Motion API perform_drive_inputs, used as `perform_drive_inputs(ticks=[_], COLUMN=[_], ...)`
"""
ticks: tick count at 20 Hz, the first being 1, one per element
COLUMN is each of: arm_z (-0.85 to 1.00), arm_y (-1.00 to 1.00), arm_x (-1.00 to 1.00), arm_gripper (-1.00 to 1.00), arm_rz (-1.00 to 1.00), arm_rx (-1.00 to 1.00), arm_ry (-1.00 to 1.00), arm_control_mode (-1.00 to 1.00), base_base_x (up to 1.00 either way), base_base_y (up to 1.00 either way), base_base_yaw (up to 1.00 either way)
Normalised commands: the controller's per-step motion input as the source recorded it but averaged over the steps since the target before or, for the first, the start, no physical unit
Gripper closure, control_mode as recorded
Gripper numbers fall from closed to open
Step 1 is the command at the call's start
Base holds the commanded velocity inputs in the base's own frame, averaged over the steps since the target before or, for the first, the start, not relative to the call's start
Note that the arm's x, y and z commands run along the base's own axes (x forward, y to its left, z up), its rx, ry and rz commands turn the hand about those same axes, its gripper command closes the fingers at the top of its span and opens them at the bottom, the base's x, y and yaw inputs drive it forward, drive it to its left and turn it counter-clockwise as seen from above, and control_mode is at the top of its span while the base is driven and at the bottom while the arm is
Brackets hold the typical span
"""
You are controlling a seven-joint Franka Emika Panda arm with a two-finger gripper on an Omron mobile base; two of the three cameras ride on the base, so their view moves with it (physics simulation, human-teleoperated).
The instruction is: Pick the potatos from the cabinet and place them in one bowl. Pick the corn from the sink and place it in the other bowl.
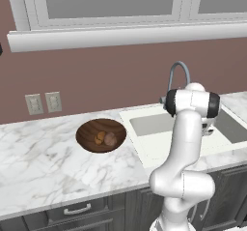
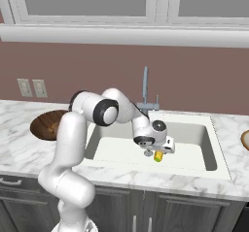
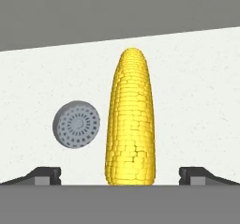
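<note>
I work in a home kitchen. A marble surface, sink, faucet and drawers show it.

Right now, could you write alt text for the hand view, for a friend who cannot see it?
A yellow corn cob lies lengthwise on the white floor of the sink, centred between the two dark tips of the robot's open pincer at the bottom. A round grey drain sits just left of the cob, not touching it.

The corn's lower end is hidden behind the grey band.
</note>
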Motion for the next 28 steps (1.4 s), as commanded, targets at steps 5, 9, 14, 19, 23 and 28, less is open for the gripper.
perform_drive_inputs(ticks=[5,9,14,19,23,28], arm_z=[-0.13,-0.01,0.0,-0.16,-0.26,-0.23], arm_y=[-0.13,-0.03,0.0,0.0,0.0,0.0], arm_x=[0.0,0.04,0.06,0.19,0.26,0.13], arm_gripper=[-1.0,-1.0,-1.0,-1.0,-1.0,-1.0], arm_rz=[0.0,0.0,0.0,0.0,0.0,0.0], arm_rx=[-0.04,-0.01,0.0,0.0,0.0,0.0], arm_ry=[-0.01,-0.05,-0.03,0.0,0.0,0.0], arm_control_mode=[-1.0,-1.0,-1.0,-1.0,-1.0,-1.0], base_base_x=[0.0,0.0,0.0,0.0,0.0,0.0], base_base_y=[0.0,0.0,0.0,0.0,0.0,0.0], base_base_yaw=[0.0,0.0,0.0,0.0,0.0,0.0])
